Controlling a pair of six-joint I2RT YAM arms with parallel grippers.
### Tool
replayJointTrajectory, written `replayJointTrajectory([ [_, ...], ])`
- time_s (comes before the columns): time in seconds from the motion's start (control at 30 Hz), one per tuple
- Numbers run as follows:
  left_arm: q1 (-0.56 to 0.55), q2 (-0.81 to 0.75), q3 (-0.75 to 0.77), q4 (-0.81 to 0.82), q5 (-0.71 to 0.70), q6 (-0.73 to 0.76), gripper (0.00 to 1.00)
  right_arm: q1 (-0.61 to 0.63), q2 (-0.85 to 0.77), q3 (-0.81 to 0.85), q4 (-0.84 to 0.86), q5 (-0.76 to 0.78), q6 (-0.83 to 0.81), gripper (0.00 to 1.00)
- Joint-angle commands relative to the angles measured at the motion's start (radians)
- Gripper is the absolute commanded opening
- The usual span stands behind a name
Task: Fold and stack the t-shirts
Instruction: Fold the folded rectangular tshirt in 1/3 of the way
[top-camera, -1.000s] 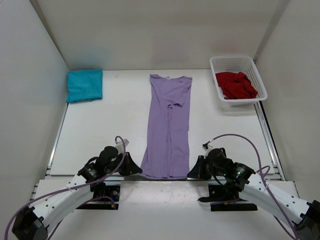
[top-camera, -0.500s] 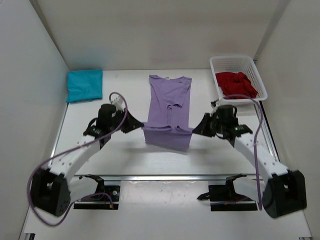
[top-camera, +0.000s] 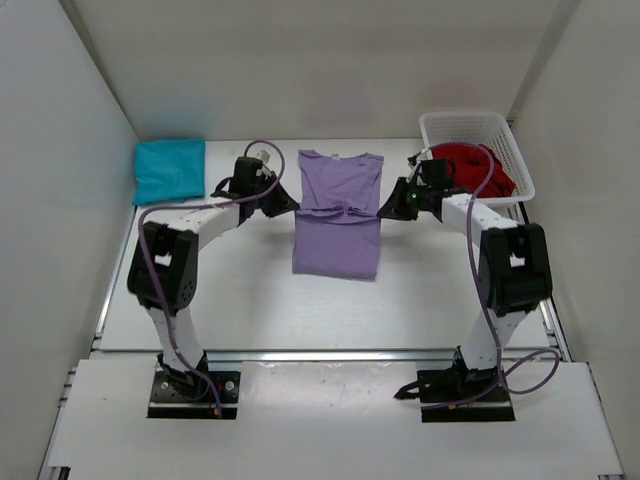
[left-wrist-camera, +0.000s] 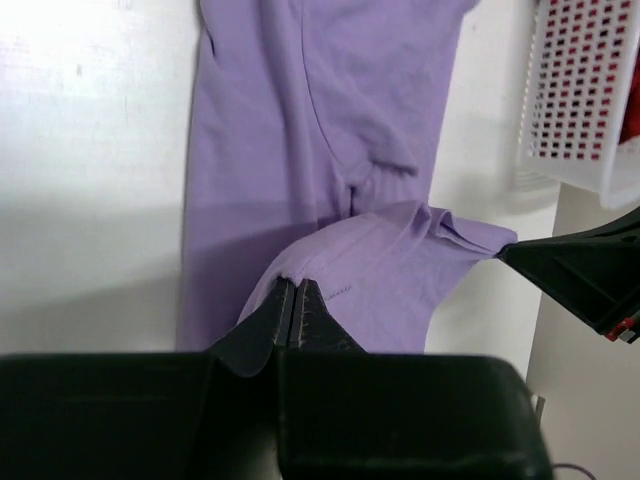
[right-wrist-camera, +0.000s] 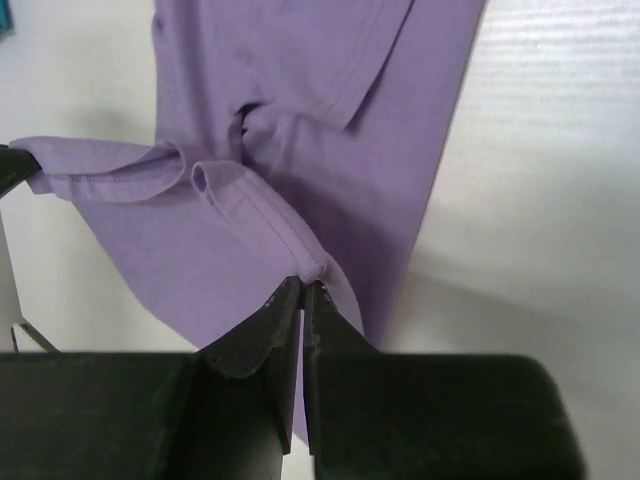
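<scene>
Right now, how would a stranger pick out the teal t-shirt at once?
Find the white table, then its far left corner by the wall. The teal t-shirt lies there alone, folded into a neat square, while the lavender t-shirt is half-folded mid-table and the dark red t-shirt is crumpled in a basket.

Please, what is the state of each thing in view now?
lavender t-shirt: hem lifted over its body, half folded.
teal t-shirt: folded, lying flat.
white mesh basket: upright.
dark red t-shirt: crumpled in that basket.
left claw: shut on the lavender hem.
right claw: shut on the lavender hem.
</scene>
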Motion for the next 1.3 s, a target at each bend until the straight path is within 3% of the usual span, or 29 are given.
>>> replayJointTrajectory([
  [0.0, 0.006, 0.084, 0.126, -0.033, -0.024, 0.026, 0.00, -0.028, 0.093, 0.098, 0.039, -0.034, -0.024, 0.00],
  [0.1, 0.014, 0.174, 0.206, -0.048, -0.039, 0.028, 0.05, -0.040, 0.159, 0.140, 0.053, -0.044, -0.014, 0.00],
  [0.2, 0.028, 0.219, 0.235, -0.015, -0.014, 0.003, 0.20, -0.048, 0.197, 0.164, 0.048, -0.022, -0.018, 0.00],
  [0.33, 0.037, 0.216, 0.254, 0.011, 0.013, -0.020, 0.48, -0.071, 0.193, 0.174, 0.071, -0.058, 0.002, 0.22],
  [0.4, 0.035, 0.158, 0.215, 0.045, -0.003, -0.023, 0.49, -0.068, 0.153, 0.171, 0.073, -0.042, 0.000, 0.36],
  [0.53, -0.024, -0.030, 0.044, 0.129, -0.087, -0.006, 0.46, -0.052, 0.018, 0.065, 0.114, 0.048, 0.009, 0.43],
  [0.6, -0.072, -0.077, -0.022, 0.165, -0.093, -0.003, 0.45, -0.019, -0.016, 0.021, 0.151, 0.050, 0.020, 0.21],
  [0.7, -0.121, -0.065, -0.107, 0.227, -0.078, -0.035, 0.43, 0.038, 0.028, 0.019, 0.146, 0.013, 0.010, 0.00],
  [0.9, -0.106, 0.125, -0.018, 0.177, -0.010, -0.043, 0.32, 0.110, 0.133, 0.066, 0.119, 0.001, -0.018, 0.00],
  [1.27, -0.067, 0.334, 0.278, 0.108, 0.000, -0.023, 0.34, 0.070, 0.341, 0.289, 0.062, 0.031, -0.024, 0.00],
])
